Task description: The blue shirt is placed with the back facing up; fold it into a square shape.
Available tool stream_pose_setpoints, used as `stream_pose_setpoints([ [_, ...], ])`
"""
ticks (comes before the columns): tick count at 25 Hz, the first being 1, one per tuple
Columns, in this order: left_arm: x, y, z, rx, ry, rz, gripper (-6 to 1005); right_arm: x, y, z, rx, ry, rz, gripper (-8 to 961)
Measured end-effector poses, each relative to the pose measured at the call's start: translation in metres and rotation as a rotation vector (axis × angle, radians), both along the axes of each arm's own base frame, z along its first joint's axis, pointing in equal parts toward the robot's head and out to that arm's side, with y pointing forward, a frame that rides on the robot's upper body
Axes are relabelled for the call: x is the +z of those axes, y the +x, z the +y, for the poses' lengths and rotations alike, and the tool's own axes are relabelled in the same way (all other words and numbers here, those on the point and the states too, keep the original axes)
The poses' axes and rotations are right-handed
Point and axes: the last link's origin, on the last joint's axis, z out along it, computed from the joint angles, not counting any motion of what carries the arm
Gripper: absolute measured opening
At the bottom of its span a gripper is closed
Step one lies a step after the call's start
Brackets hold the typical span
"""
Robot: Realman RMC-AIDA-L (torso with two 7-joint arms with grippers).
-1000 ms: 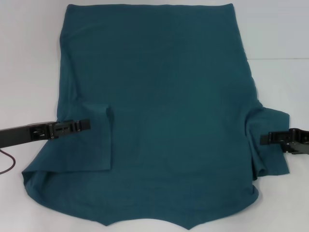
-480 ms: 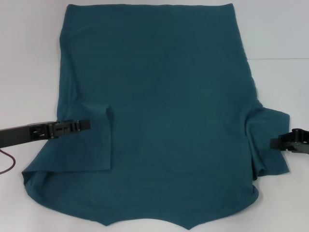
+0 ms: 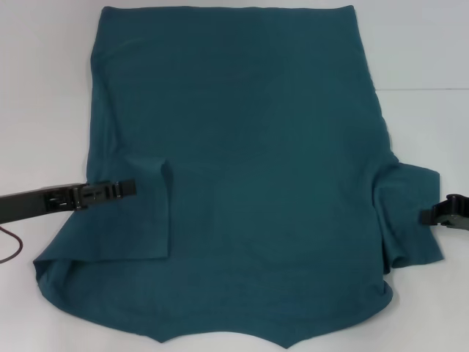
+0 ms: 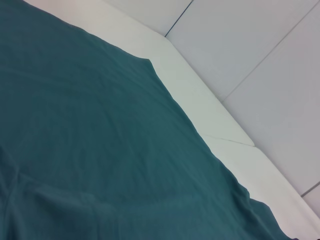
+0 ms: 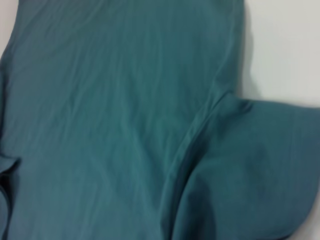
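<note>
The blue shirt (image 3: 249, 147) lies spread on the white table (image 3: 44, 88), plain side up, hem at the far edge. Its left sleeve (image 3: 139, 220) is folded inward onto the body. Its right sleeve (image 3: 410, 213) lies spread outward. My left gripper (image 3: 130, 188) reaches in low over the folded left sleeve. My right gripper (image 3: 426, 216) is at the outer edge of the right sleeve, near the picture's right border. The shirt covers the lower left of the left wrist view (image 4: 100, 140). The right wrist view shows the shirt body (image 5: 110, 110) and the right sleeve (image 5: 250, 170).
Bare white table lies on both sides of the shirt and shows in the left wrist view (image 4: 200, 90). A thin dark cable (image 3: 9, 246) hangs below my left arm. A seam line (image 3: 432, 90) runs across the table at the right.
My right gripper has drawn back to the right, off the right sleeve to its outer edge. The sleeve stays spread. My left gripper has not moved.
</note>
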Motion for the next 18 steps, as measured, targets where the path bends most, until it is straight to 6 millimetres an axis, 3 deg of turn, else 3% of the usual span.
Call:
stream_pose_setpoints([
  [18,0.012,-0.010,-0.008,0.039,0.045,-0.038,790,0.053,0.015,0.016,-0.064,0.077,-0.120,3],
])
